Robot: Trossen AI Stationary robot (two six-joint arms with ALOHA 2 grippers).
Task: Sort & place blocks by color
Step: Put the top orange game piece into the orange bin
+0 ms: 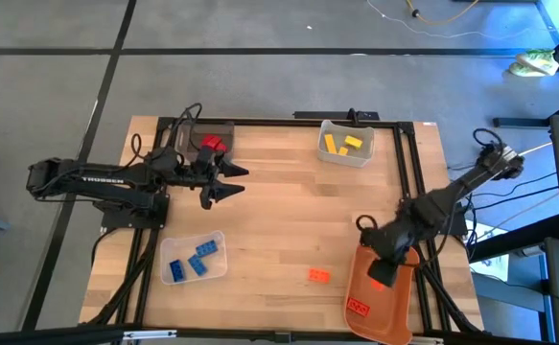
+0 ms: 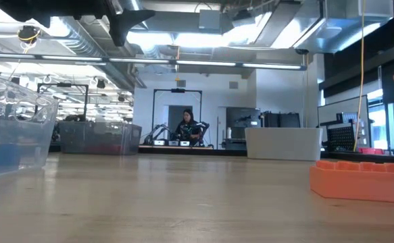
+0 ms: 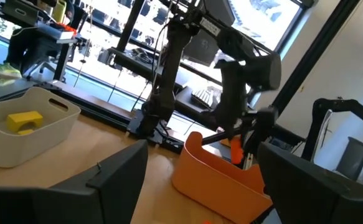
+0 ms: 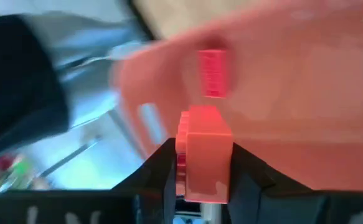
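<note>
Light wooden tabletop (image 1: 289, 206) carries four bins, one near each corner. At the far left, the dark bin (image 1: 220, 129) holds red studded plastic bricks (image 1: 211, 145). At the far right, the pale rectangular bin (image 1: 345, 153) holds yellow studded bricks (image 1: 344, 144). At the near left, the clear plastic bin (image 1: 218, 240) holds blue studded bricks (image 1: 193, 262). At the near right, the orange plastic bin (image 1: 363, 287) holds one orange brick with raised studs (image 1: 359, 308) on its floor. A loose orange studded brick (image 1: 318, 275) lies on the bare tabletop just beside the orange bin, between it and the clear bin. The right gripper (image 1: 379, 271) hangs directly over the orange bin; its fingers (image 4: 159, 165) are closed on a held orange brick (image 4: 204, 152), as the right wrist view shows. The left gripper (image 1: 223, 181) hovers beside the dark bin, its fingers (image 3: 116, 177) spread wide apart and gripping nothing. In the low view, a person (image 2: 186, 127) sits far back in the room beyond the tabletop.
</note>
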